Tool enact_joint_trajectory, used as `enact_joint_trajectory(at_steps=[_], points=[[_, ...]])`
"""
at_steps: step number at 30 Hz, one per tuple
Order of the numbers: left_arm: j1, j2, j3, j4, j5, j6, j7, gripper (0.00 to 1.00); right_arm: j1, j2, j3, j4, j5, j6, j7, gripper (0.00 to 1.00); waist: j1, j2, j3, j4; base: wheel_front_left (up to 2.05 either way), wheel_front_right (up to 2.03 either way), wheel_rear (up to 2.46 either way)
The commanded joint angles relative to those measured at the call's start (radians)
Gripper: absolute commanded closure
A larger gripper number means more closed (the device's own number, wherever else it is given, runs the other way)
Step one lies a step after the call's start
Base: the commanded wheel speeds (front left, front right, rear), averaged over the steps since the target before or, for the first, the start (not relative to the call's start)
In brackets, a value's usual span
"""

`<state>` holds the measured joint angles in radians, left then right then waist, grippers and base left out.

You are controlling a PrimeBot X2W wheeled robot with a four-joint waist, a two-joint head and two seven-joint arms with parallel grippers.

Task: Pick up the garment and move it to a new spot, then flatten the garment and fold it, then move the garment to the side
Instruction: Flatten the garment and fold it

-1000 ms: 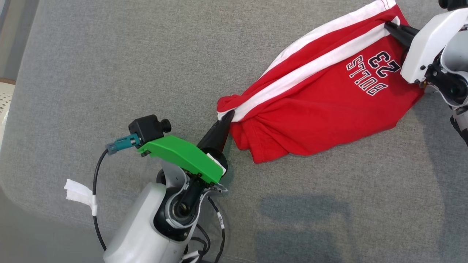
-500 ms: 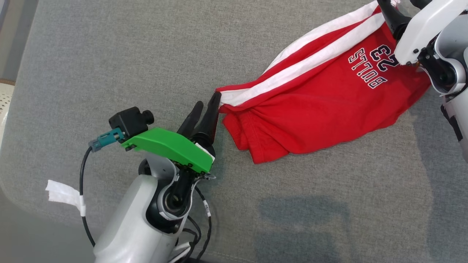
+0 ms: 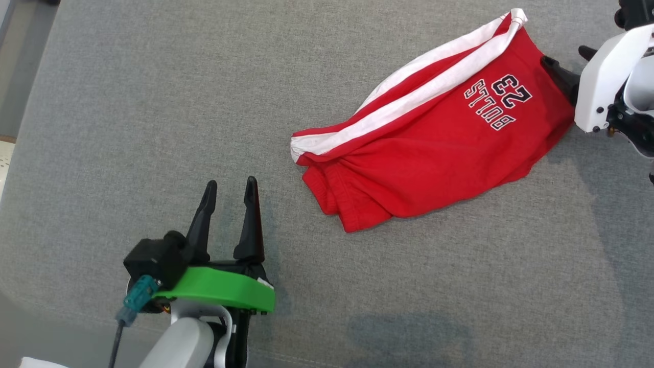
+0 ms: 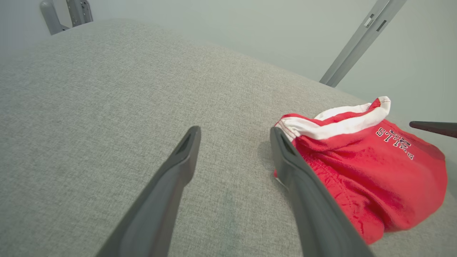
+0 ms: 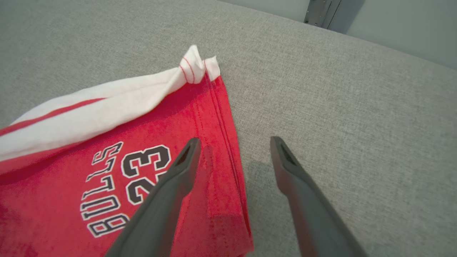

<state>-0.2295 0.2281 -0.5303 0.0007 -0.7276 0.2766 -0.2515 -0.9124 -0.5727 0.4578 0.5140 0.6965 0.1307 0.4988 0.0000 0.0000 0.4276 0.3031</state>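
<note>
Red garment (image 3: 429, 148) between spread left hand (image 3: 231, 182), nearby, and spread right hand (image 3: 567, 56) at its edge.

The left gripper (image 3: 230, 183) rises from the lower left of the head view, its two dark fingers spread wide, pointing up the frame and holding nothing. The right gripper (image 3: 566, 56) reaches in from the upper right edge, fingers likewise parted, aimed leftward and empty.
</note>
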Motion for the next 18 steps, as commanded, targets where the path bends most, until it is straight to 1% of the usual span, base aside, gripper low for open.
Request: enact_joint_trajectory(at_steps=[1,4,7,11,12,13,14,16,18], points=[[0.011,-0.004,-0.007,-0.009,0.045,-0.008,-0.009,0.0,0.017,-0.005,-0.005,-0.014,0.01,0.0,0.023,0.0,0.0,0.0,0.007,0.01,0.0,0.0,0.0],[0.033,-0.04,0.007,-0.026,0.131,-0.024,-0.014,0.0,0.033,-0.016,-0.012,-0.031,-0.004,0.0,0.069,0.0,0.0,0.0,0.024,0.032,0.0,0.0,0.0],[0.051,-0.095,0.03,-0.039,0.217,-0.065,-0.013,0.0,0.038,-0.012,-0.022,-0.031,-0.03,0.0,0.102,0.0,0.0,0.0,0.042,0.059,0.0,0.0,0.0],[0.066,-0.147,0.052,-0.02,0.283,-0.13,-0.013,0.0,0.04,0.013,-0.025,-0.004,-0.068,0.0,0.138,0.0,0.0,0.0,0.055,0.09,0.0,0.0,0.0],[0.07,-0.155,0.061,-0.015,0.292,-0.142,-0.013,0.0,0.044,0.024,-0.025,0.006,-0.071,0.0,0.147,0.02,0.0,0.0,0.055,0.094,0.0,0.0,0.0],[0.074,-0.162,0.069,-0.012,0.301,-0.154,-0.013,0.0,0.049,0.036,-0.019,0.009,-0.071,0.0,0.15,0.7,0.0,0.0,0.052,0.095,0.0,0.0,0.0],[0.079,-0.167,0.077,-0.009,0.308,-0.162,-0.013,0.0,0.052,0.045,-0.015,0.011,-0.071,0.002,0.15,1.0,0.0,0.0,0.049,0.092,0.0,0.0,0.0],[0.09,-0.173,0.093,0.001,0.322,-0.181,-0.013,0.0,0.067,0.054,-0.006,0.011,-0.065,0.003,0.144,1.0,0.0,0.0,0.035,0.078,0.0,0.0,0.0],[0.101,-0.175,0.11,0.012,0.332,-0.2,-0.013,0.0,0.085,0.062,-0.015,0.015,-0.049,0.003,0.127,1.0,0.0,0.0,0.008,0.05,0.0,0.0,0.0]])
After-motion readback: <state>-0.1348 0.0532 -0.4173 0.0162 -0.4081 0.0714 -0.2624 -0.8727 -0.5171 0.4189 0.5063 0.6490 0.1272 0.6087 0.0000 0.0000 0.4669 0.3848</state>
